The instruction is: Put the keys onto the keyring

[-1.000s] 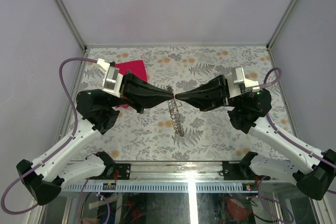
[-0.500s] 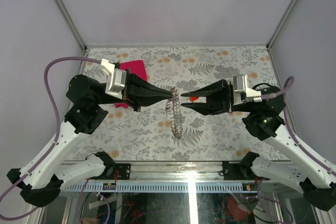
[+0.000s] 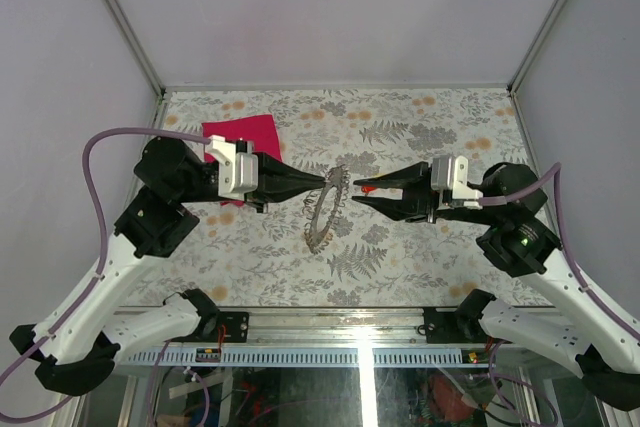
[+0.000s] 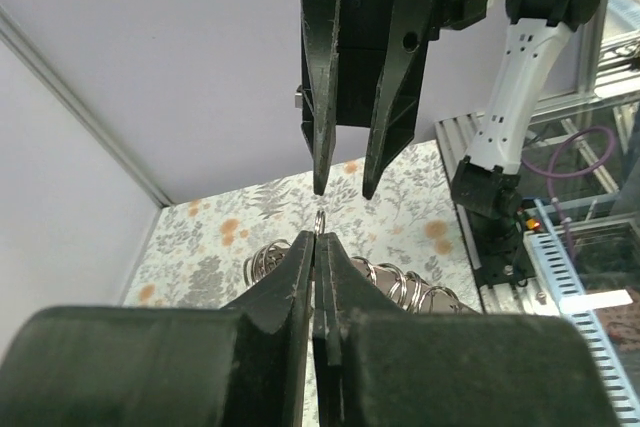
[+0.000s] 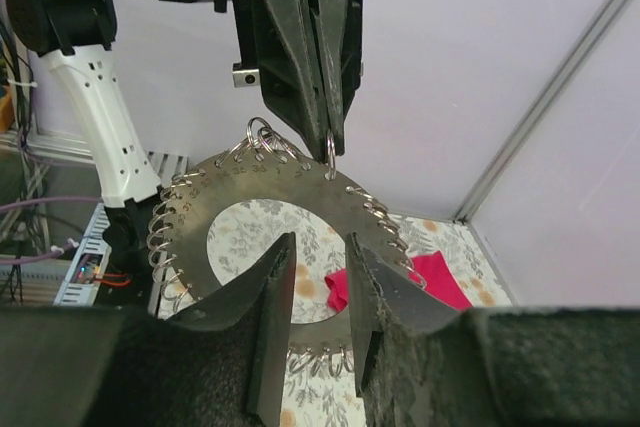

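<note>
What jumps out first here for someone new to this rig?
The two grippers meet nose to nose above the middle of the table. The left gripper is shut on one small ring at the rim of a flat metal keyring edged with many little rings, which hangs from it. The right gripper faces it with jaws apart. Behind the left arm, a bright pink-red cloth lies on the flower-print table.

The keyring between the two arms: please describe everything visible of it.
The keyring is a flat silvery-grey metal plate, round, with a hole in its middle and many small wire rings along its rim. It hangs tilted above the flower-print table. The left tool is shut on one of these rings at its top; the open right tool is near, not touching.
</note>
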Tool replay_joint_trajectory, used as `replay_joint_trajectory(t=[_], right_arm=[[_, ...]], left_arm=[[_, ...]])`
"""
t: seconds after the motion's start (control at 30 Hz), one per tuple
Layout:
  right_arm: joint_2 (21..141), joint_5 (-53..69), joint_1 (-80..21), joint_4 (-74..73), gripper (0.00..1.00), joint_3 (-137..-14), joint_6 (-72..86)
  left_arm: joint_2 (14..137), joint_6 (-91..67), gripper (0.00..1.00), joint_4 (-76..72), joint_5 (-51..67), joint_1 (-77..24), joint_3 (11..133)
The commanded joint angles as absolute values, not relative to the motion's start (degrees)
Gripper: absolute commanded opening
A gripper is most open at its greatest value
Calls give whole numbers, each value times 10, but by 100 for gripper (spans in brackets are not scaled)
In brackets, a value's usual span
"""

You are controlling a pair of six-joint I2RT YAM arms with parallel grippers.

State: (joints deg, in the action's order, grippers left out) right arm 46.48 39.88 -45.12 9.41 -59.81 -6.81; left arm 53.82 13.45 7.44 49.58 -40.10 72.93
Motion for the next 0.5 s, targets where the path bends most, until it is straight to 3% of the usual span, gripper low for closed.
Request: replay_joint_trajectory(t=[0.0,0.23,0.47], right_arm=[[456,366,-455,95,32,-594,-103],[452,348,-455,90,31,-585,-120],[452,341,-455,88,30,-578,-134]], left_arm=[[531,217,0,51,470,-405,716],[479,231,0,-52,419,-411,623],[464,353,0,-36,484,-411,591]])
